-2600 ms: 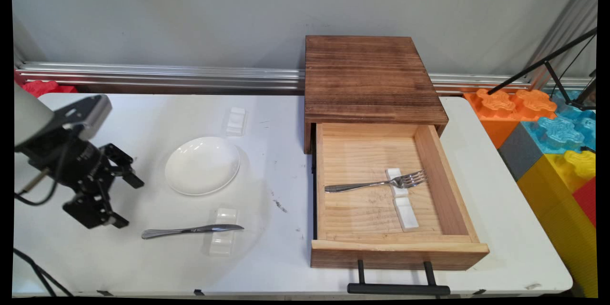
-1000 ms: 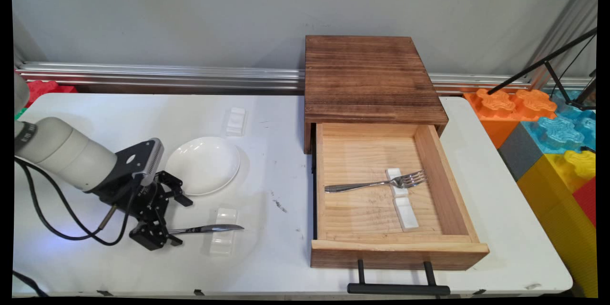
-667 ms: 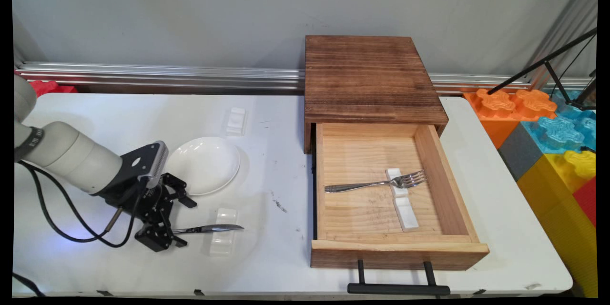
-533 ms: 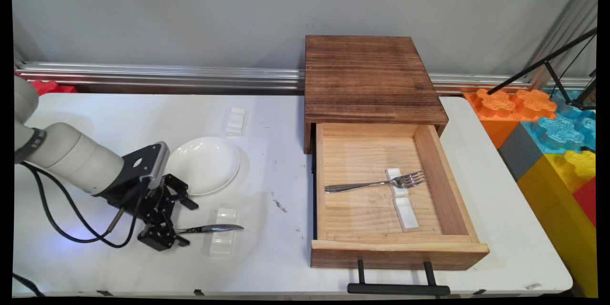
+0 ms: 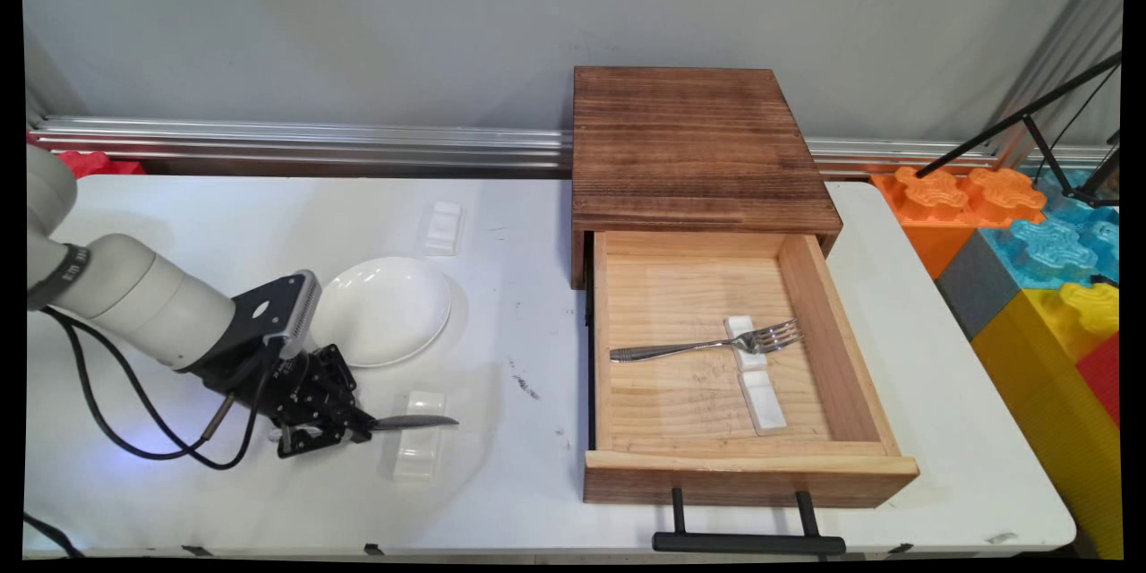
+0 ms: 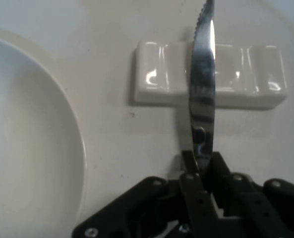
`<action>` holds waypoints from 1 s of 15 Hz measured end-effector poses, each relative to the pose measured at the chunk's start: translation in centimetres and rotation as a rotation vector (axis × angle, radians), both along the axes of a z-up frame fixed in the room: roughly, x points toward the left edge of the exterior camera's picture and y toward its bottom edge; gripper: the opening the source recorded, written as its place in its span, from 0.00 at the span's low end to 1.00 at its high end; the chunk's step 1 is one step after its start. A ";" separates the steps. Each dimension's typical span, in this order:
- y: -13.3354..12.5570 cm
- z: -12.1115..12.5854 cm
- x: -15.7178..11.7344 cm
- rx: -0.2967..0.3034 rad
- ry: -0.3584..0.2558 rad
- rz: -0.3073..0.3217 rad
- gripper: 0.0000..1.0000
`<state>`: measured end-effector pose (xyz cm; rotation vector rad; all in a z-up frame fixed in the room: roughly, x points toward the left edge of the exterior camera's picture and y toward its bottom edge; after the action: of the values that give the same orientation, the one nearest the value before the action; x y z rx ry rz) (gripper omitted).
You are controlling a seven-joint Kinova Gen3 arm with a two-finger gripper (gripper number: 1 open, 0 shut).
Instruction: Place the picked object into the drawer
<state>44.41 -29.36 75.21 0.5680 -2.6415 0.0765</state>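
The worktop [image 5: 537,224] fills most of the main view. At the right of the frame a dark wooden box [image 5: 694,143] has its pale drawer [image 5: 882,466] pulled open, with a fork [image 5: 707,345] resting across a small white rest [image 5: 755,373] inside. A white plate [image 5: 380,311] lies left of centre, and another rest [image 5: 443,227] sits above it.

At the lower left the hand [image 5: 354,423] has its fingers [image 6: 194,171] pressed together on the middle of a knife [image 5: 414,421], pinching it. The blade reaches rightward out of the hand and crosses a white cutlery rest [image 5: 421,448]. In the hand view the knife [image 6: 202,84] runs straight up from the fingers over that rest [image 6: 161,74], with the plate [image 6: 32,148] just beside it at the left.

The grip is narrow and near the middle of a long, smooth piece of metal, so the knife could pivot or slip out. The blade could also drag the light rest along, or the hand could nudge the plate nearby.
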 end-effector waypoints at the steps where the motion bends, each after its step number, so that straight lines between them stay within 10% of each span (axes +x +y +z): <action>1: 0.1 0.0 0.0 0.002 0.001 -0.001 0.00; 15: -0.9 3.6 -0.8 0.000 0.046 0.011 0.00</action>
<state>43.63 -30.28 78.80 0.5778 -2.5942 0.0655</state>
